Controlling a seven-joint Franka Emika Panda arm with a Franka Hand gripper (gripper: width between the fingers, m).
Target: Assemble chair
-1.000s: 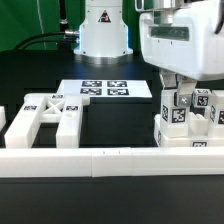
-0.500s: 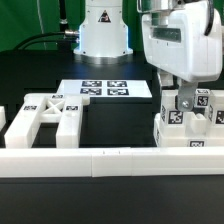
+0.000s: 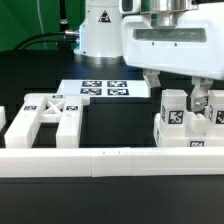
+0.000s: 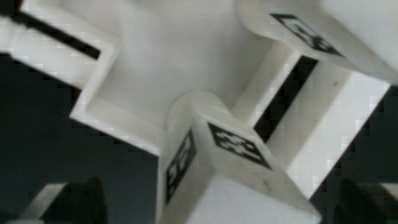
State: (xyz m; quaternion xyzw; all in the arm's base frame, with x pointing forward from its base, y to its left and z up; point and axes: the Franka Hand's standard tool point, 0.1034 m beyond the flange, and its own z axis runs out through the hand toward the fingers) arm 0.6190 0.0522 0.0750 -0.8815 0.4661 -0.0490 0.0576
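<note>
The chair's parts are glossy white pieces with black-and-white tags. At the exterior view's right, a short square post (image 3: 175, 110) stands upright on the flat seat slab (image 3: 186, 137), with a second post (image 3: 216, 112) beside it. My gripper (image 3: 175, 92) hangs open just above the first post, one finger on each side and neither touching it. In the wrist view the post (image 4: 231, 150) rises between my dark fingertips (image 4: 64, 200), and the seat slab (image 4: 169, 60) lies behind it. The X-braced frame (image 3: 45, 115) lies flat at the exterior view's left.
A long low white rail (image 3: 100, 161) runs along the front of the table. The marker board (image 3: 105, 90) lies at the back middle in front of the arm's base (image 3: 102, 30). Black table surface shows between the frame and the seat slab.
My jaws have opened and let go of the post. The hand has not moved up, and the post stays standing on the seat slab.
</note>
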